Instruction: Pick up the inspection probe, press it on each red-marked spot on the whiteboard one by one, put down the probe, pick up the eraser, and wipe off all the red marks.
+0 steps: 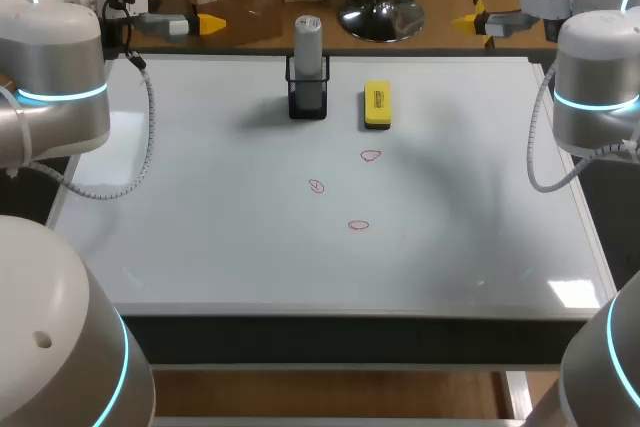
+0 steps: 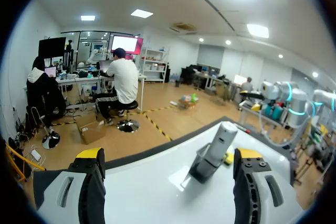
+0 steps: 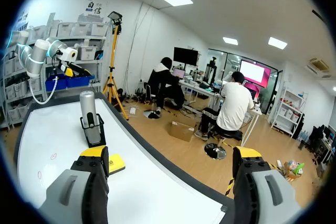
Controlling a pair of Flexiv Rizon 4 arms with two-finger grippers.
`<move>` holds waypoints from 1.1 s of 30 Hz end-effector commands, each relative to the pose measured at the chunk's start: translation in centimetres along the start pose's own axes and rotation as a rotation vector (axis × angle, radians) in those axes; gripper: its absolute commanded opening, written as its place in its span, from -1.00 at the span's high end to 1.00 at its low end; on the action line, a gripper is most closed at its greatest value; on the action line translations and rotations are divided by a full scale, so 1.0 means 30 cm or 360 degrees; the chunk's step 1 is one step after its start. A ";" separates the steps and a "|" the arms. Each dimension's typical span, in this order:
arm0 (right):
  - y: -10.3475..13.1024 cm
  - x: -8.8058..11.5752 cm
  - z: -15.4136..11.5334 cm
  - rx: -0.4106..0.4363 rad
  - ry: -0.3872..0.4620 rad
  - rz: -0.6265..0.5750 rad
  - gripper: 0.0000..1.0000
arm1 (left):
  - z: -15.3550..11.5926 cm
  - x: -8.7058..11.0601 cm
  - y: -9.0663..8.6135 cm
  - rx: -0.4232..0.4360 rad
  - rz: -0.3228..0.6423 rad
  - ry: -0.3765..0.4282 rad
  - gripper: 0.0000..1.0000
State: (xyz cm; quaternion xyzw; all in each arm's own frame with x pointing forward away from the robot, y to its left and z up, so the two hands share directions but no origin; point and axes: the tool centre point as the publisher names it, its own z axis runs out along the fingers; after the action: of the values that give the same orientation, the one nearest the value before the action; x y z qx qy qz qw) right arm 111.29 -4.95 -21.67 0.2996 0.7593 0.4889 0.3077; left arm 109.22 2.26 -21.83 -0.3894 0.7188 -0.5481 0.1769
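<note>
The grey inspection probe [image 1: 308, 42] stands upright in a black holder [image 1: 307, 99] at the back of the whiteboard [image 1: 200, 237]. Just right of it lies the yellow eraser [image 1: 377, 105]. Three red marks [image 1: 371, 156] [image 1: 316, 186] [image 1: 358, 225] sit mid-board. My left gripper [image 1: 205, 23] hovers open off the board's back left corner, and my right gripper [image 1: 468, 20] hovers open off the back right. The left wrist view has the left gripper [image 2: 168, 157] empty, with the probe [image 2: 221, 139] ahead of it. Seen past the empty right gripper [image 3: 170, 157] are the probe [image 3: 87, 109] and eraser [image 3: 115, 163].
Both arms' big grey links [image 1: 55, 77] [image 1: 598, 77] stand over the board's left and right edges. A grey cable [image 1: 140, 152] loops over the left side of the board. The board's front edge [image 1: 330, 312] runs across near me.
</note>
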 end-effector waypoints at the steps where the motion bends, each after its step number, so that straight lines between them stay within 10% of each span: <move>1: 0.000 -0.001 0.001 0.0001 0.0001 0.0000 -1.00 | -0.001 0.000 0.000 0.0000 -0.0001 0.0000 -1.00; 19: 0.000 -0.001 0.001 0.0001 0.0001 0.0000 -1.00 | -0.001 0.000 0.000 0.0000 -0.0001 0.0000 -1.00; 33: 0.000 -0.001 0.001 0.0001 0.0001 0.0000 -1.00 | 0.056 0.087 -0.015 0.0126 0.0226 0.0518 -1.00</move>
State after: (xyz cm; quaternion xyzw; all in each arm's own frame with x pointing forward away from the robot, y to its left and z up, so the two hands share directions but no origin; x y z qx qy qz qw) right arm 111.29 -4.95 -21.67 0.2997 0.7593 0.4889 0.3077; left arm 108.24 -1.31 -21.10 -0.2680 0.7398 -0.6016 0.1376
